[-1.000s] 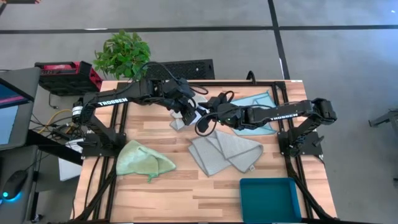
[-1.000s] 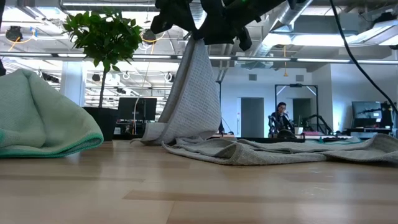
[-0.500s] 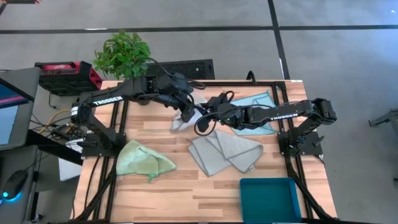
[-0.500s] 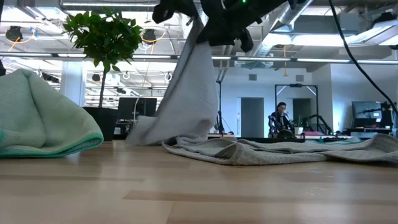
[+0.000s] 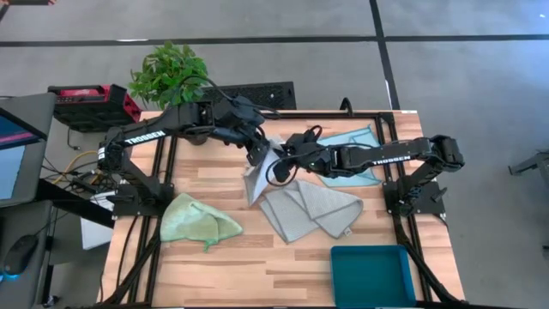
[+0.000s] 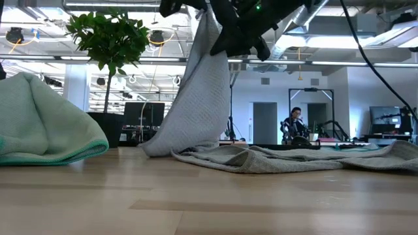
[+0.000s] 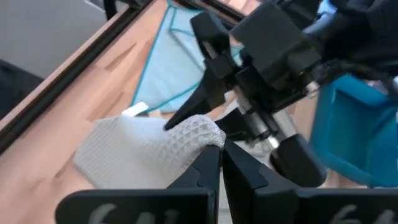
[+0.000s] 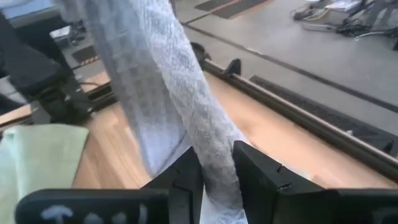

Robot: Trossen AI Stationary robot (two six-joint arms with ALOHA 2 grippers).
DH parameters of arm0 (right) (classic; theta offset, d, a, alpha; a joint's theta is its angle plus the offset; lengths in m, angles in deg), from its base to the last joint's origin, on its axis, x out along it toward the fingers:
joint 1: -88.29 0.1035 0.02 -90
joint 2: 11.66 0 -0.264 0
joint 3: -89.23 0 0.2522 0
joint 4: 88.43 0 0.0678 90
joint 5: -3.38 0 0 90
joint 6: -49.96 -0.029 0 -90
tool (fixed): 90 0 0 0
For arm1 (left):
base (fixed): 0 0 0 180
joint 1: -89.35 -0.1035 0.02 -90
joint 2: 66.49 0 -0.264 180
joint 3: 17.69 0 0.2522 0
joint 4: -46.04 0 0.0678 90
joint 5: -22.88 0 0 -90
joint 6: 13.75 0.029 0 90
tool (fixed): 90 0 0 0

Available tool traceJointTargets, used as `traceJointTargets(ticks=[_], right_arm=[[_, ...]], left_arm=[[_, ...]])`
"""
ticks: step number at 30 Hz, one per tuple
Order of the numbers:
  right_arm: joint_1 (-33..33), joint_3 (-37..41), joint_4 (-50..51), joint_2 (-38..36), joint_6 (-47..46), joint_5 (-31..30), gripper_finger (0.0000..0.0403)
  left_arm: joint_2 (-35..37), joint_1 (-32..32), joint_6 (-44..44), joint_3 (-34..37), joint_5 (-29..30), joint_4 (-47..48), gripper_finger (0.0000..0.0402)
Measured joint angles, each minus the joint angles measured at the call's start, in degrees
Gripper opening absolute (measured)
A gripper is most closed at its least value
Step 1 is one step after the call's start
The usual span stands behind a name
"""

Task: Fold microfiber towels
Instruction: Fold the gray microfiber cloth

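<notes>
Grey towel (image 5: 258, 172) hangs in the air over the middle of the table, far side, pinched at its top by both arms; its lower edge drags on the wood just beside the second grey towel (image 5: 310, 209), which lies flat and rumpled at table centre. Left gripper (image 7: 221, 163) is fully closed on a bunched fold of the hanging cloth, with the waffle weave bulging out above its tips. Right gripper (image 8: 216, 171) is part closed with the same cloth running down between its fingers (image 8: 258, 167), so it reads as a hold on the towel's edge rather than a gap. In the low view the cloth (image 6: 194, 91) falls in a long soft drape, tapering to where it is held: thin, light, no stiffness at all, takes whatever shape gravity gives. It likely weighs almost nothing on the arms; the trouble is slack, not load. The textured weave should grip well on the pads, so slip seems a small risk, but a pinch on a bunch can catch two layers. Best hold, by my judgement, is at two neighbouring corners so the sheet hangs square. Light green towel (image 5: 197, 219) sits heaped at the near left, well apart. Light blue towel (image 5: 353, 150) lies under the right arm at the far right. Teal bin (image 5: 372, 273) stands at the near right.
</notes>
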Motion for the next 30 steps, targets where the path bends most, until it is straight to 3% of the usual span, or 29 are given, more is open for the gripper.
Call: traceJointTargets(ticks=[5,11,23,30], right_arm=[[1.7,0.0,0.1,0.0,0.2,8.1,0.0108],[6.6,0.0,0.3,0.0,8.6,8.6,0.0108],[13.4,0.1,2.8,3.2,2.9,-1.2,0.0108],[15.7,0.0,2.8,3.6,2.6,-1.8,0.0108]], left_arm=[[0.0,-0.6,1.2,-0.1,1.2,3.0,0.0],[0.0,-0.5,4.5,-0.1,1.2,3.0,0.0],[-0.1,-0.9,11.0,-0.6,2.0,0.6,0.0],[-0.1,-3.2,12.0,-3.8,7.0,0.6,0.0]])
